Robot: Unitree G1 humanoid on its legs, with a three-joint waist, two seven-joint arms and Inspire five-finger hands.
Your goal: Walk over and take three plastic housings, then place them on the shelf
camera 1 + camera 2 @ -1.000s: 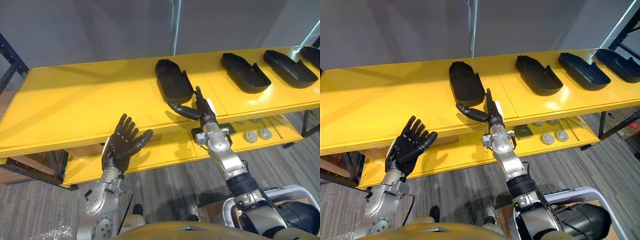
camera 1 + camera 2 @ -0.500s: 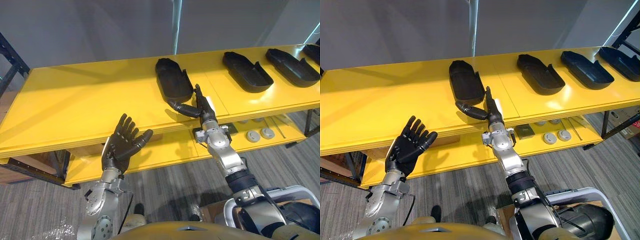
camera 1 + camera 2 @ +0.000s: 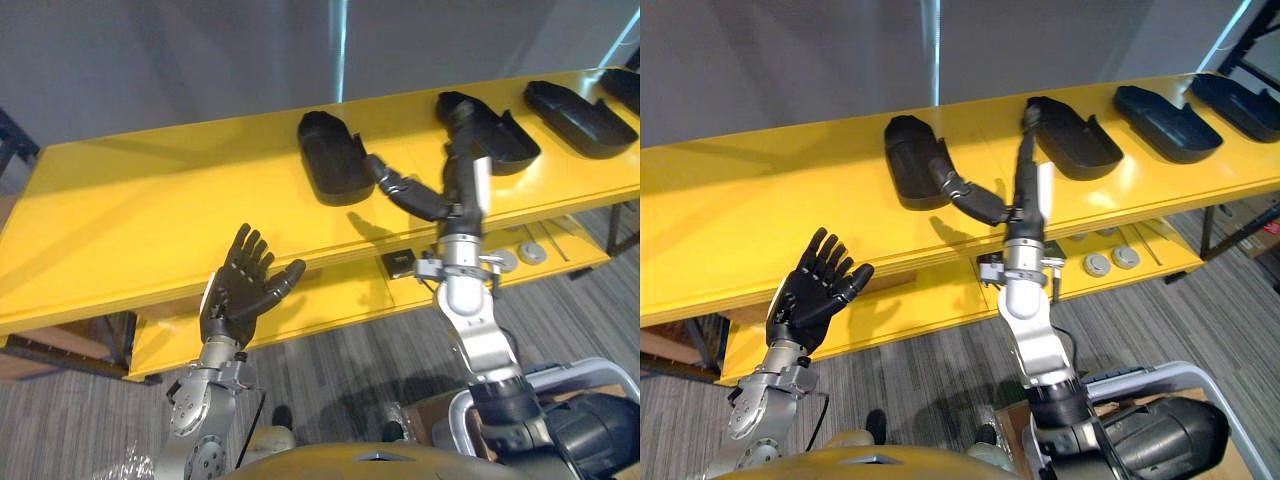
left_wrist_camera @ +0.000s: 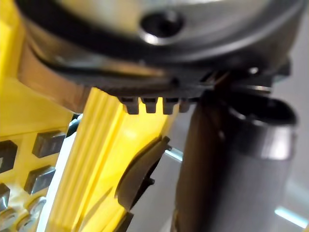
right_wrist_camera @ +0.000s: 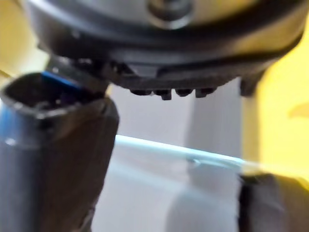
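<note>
Right robot hand [image 3: 462,195] is held open over the yellow worktop [image 3: 130,220], nothing grasped, straight fingers by the second plastic housing [image 3: 500,140]. Left robot hand [image 3: 240,290] is spread open too. If the reach is misjudged, that housing could be shoved away.

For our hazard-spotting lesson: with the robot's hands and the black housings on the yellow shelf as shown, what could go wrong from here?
1. The right hand is open, fingers straight, between the leftmost housing and the second housing; it may shove one rather than grip it.
2. The leftmost housing reaches near the yellow shelf's back edge; a push could slide it off.
3. The left hand, open by the front edge, might clip it.
</note>
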